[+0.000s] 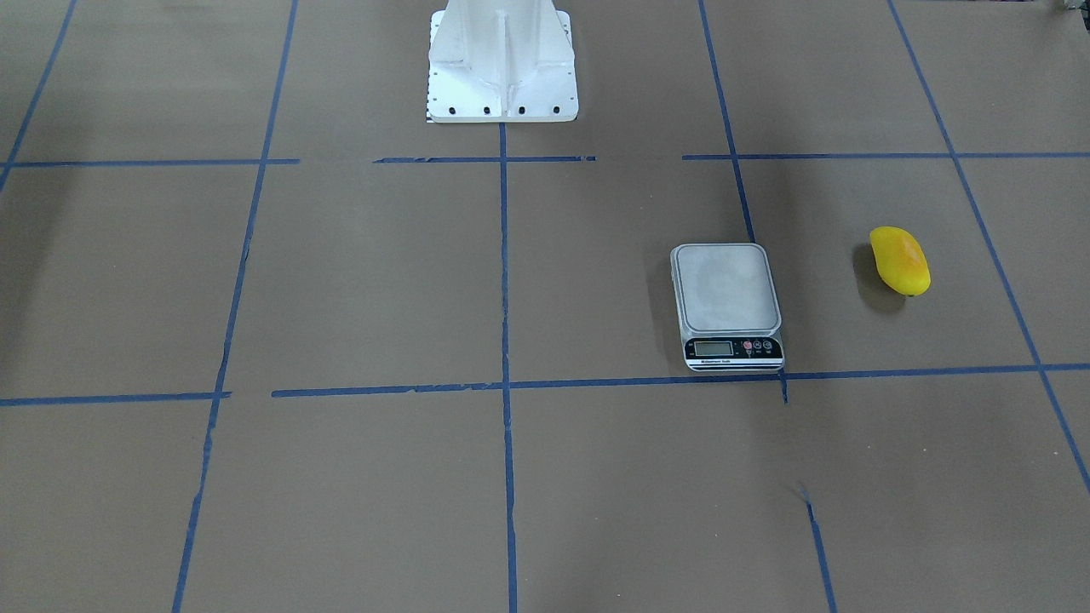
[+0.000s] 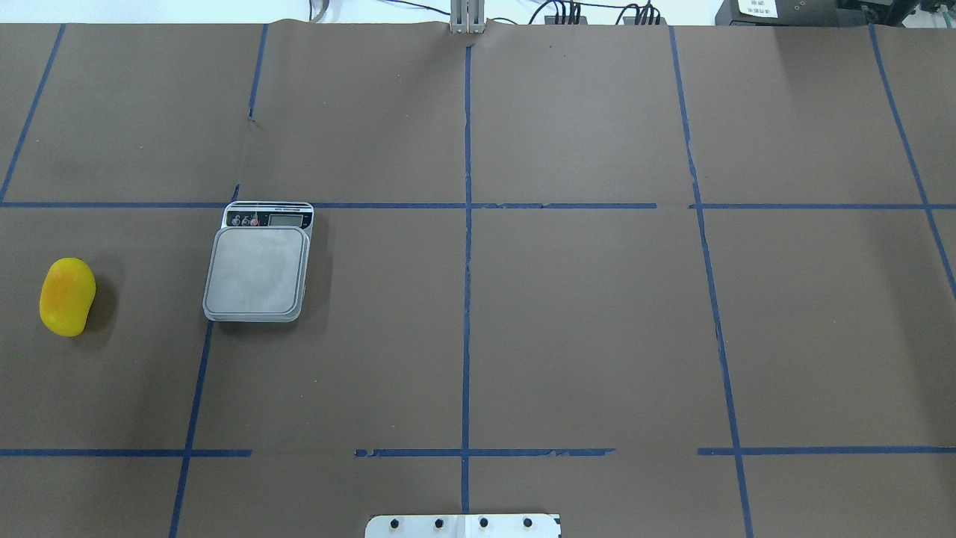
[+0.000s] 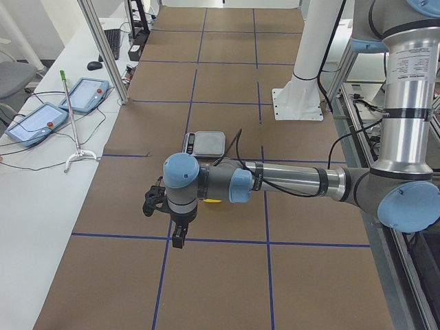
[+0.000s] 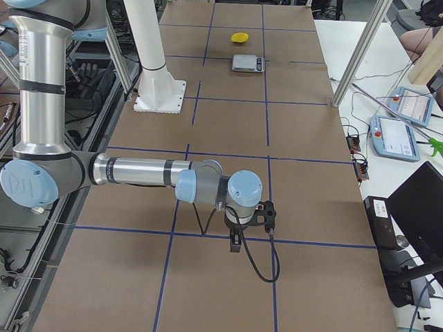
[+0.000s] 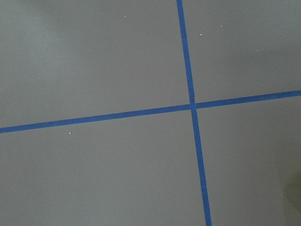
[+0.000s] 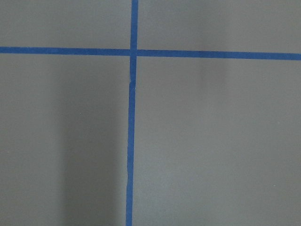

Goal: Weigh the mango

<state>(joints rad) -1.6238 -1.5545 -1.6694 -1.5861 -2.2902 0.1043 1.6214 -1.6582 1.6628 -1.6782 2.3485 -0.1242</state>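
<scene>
The mango (image 2: 67, 297), yellow with an orange blush, lies on the brown paper to the left of the grey scale (image 2: 257, 280) in the overhead view. It lies apart from the scale, whose platform is bare (image 1: 725, 288). In the exterior left view my left gripper (image 3: 177, 238) hangs above the table on the near side of the mango (image 3: 214, 201), which the arm mostly hides. In the exterior right view my right gripper (image 4: 236, 243) hangs far from the mango (image 4: 240, 37) and the scale (image 4: 248, 63). I cannot tell whether either gripper is open. Both wrist views show only paper and tape.
The robot's white base (image 1: 501, 64) stands at the table's edge. Blue tape lines (image 2: 467, 224) grid the brown paper. Tablets and cables (image 3: 41, 117) lie on the side bench past the table, behind a metal post (image 3: 103, 51).
</scene>
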